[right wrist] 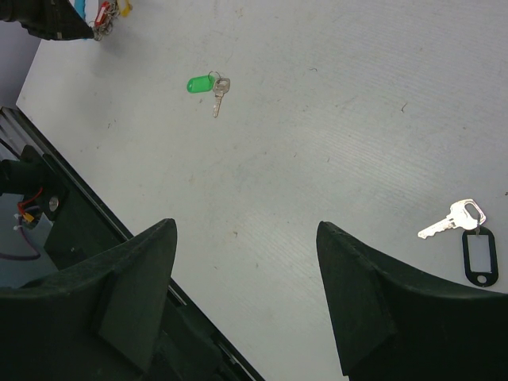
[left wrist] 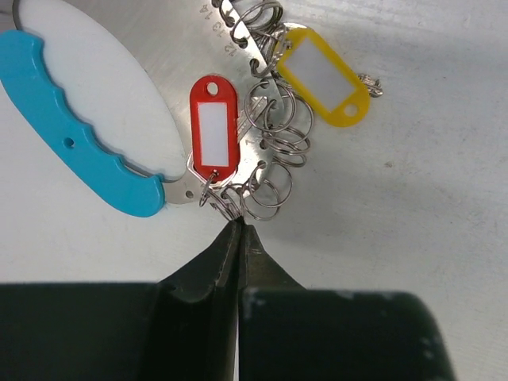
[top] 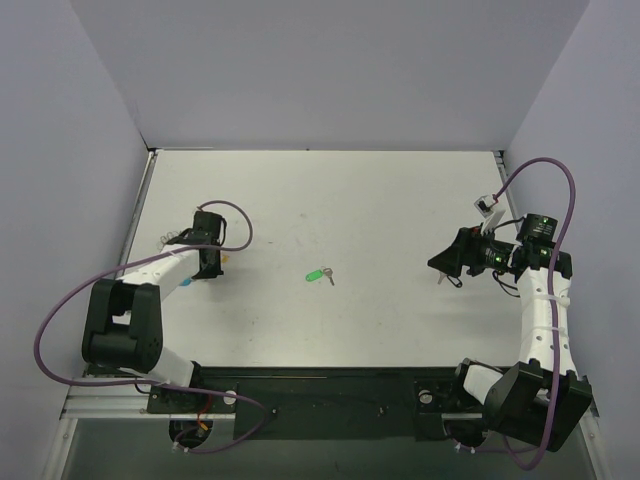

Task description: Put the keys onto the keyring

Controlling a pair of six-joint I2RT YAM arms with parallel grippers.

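The keyring (left wrist: 274, 135), a bunch of silvery wire coils with a red tag (left wrist: 214, 131), a yellow tag (left wrist: 321, 75) and a big blue handle (left wrist: 71, 135), lies on the table at the left. My left gripper (left wrist: 238, 226) is shut, its tips pinching a few wire coils at the bunch's near edge. In the top view that left gripper (top: 210, 268) sits low over the bunch. A green-tagged key (top: 320, 274) (right wrist: 208, 84) lies mid-table. A black-tagged key (right wrist: 468, 238) lies on the right, beside my open, empty right gripper (right wrist: 246, 224) (top: 445, 262).
The white table (top: 350, 200) is walled by pale panels at the back and both sides. A black rail (top: 330, 395) with both arm bases runs along the near edge. The keyring (right wrist: 107, 12) also shows far off in the right wrist view's top left corner.
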